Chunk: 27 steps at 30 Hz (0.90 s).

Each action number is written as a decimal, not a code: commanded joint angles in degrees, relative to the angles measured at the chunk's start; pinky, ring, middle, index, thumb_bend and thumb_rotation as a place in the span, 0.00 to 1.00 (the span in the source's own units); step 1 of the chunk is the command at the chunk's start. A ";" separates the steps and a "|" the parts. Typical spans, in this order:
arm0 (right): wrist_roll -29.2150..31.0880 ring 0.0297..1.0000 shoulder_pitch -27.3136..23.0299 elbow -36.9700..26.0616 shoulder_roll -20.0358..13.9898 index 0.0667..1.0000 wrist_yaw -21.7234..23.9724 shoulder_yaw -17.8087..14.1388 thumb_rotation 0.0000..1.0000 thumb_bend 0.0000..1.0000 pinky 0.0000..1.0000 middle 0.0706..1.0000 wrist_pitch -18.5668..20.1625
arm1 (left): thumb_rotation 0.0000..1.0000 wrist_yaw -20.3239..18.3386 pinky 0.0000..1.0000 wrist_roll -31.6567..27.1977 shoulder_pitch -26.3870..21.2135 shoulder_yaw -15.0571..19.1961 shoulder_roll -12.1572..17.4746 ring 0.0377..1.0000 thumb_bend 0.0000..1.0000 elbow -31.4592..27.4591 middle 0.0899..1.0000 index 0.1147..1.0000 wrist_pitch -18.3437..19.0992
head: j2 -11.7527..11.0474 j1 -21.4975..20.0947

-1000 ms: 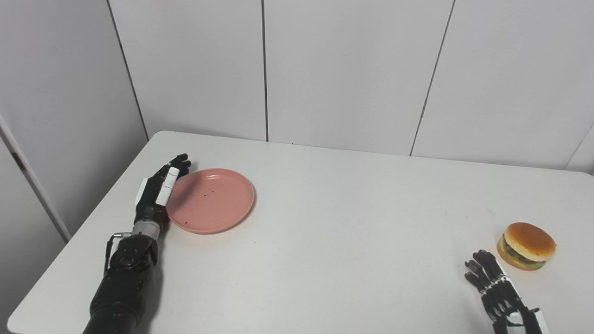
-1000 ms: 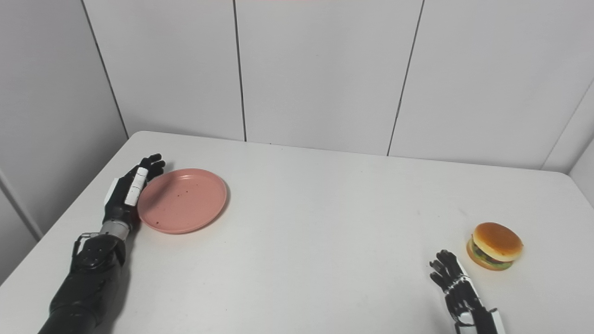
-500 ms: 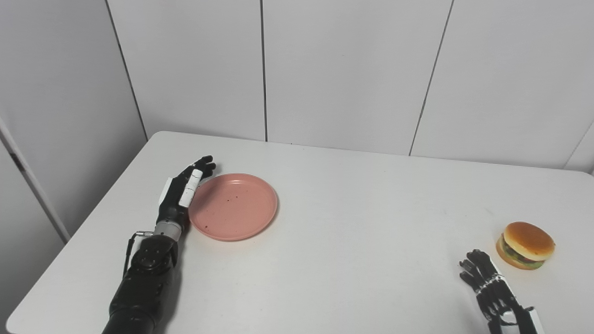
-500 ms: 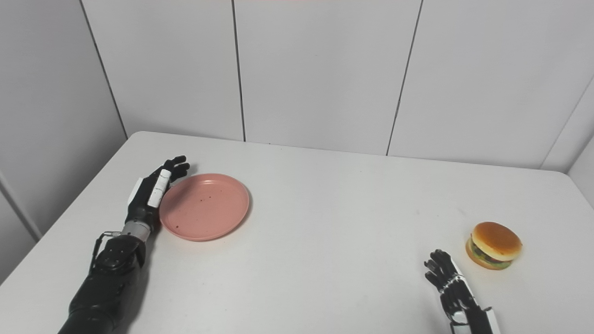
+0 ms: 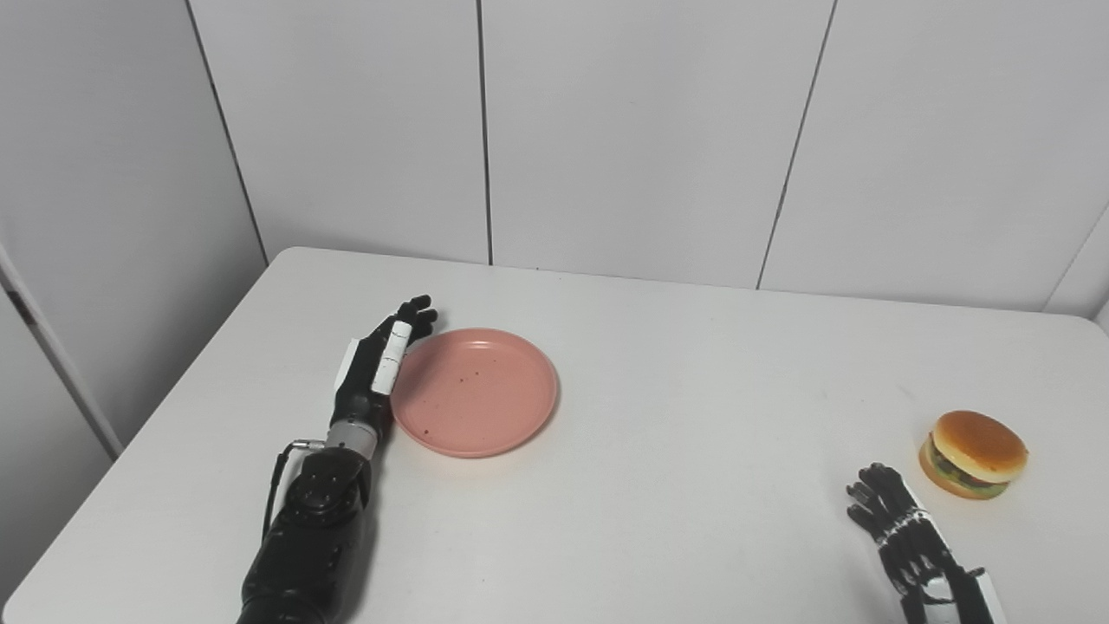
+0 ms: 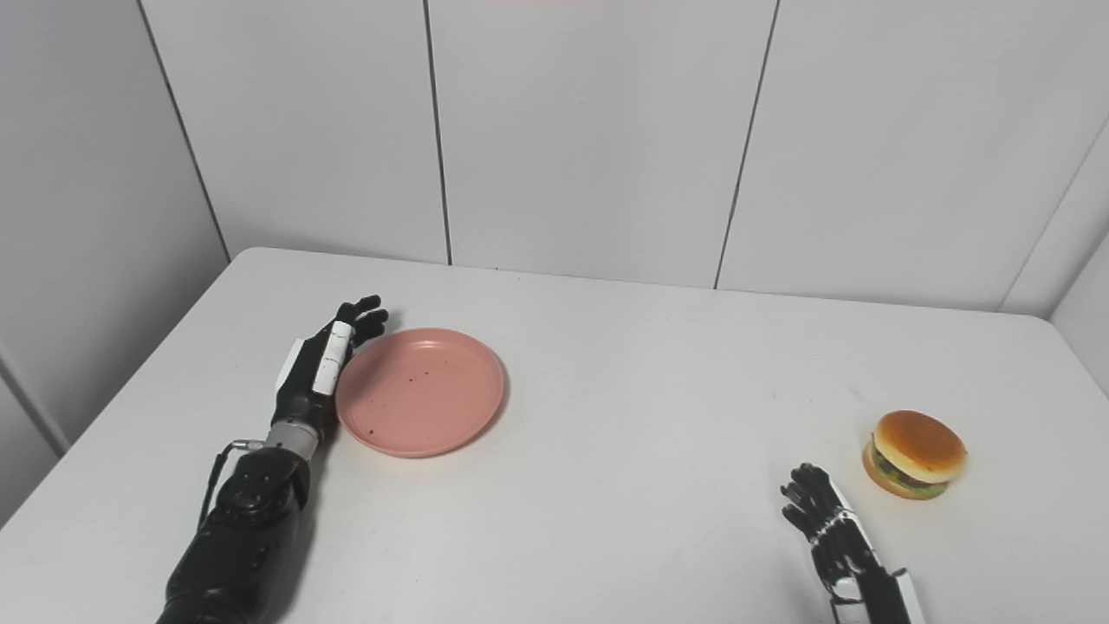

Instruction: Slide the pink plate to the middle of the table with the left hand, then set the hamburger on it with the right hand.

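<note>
Left hand (image 5: 379, 374), fingers apart, edge-on against pink plate (image 5: 475, 392), left of frame centre: push level, rightward; right hand (image 5: 901, 533) spread, empty

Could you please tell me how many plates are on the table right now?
1: the pink plate lies left of the table's middle, beside the left hand.

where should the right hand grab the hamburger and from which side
Around the hamburger's middle, under the top bun, coming from its near left where the open right hand waits. It sits upright with a domed top and nothing beside it, so fingers and thumb can probably close on opposite sides.
</note>
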 commanded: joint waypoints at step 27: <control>-6.60 0.92 2.63 -3.68 4.93 0.92 -2.78 4.43 0.98 0.93 0.92 0.94 7.07 | 0.96 1.13 0.92 3.31 4.19 -2.94 -7.28 0.89 0.91 -15.04 0.82 0.76 14.56 | 3.75 -12.34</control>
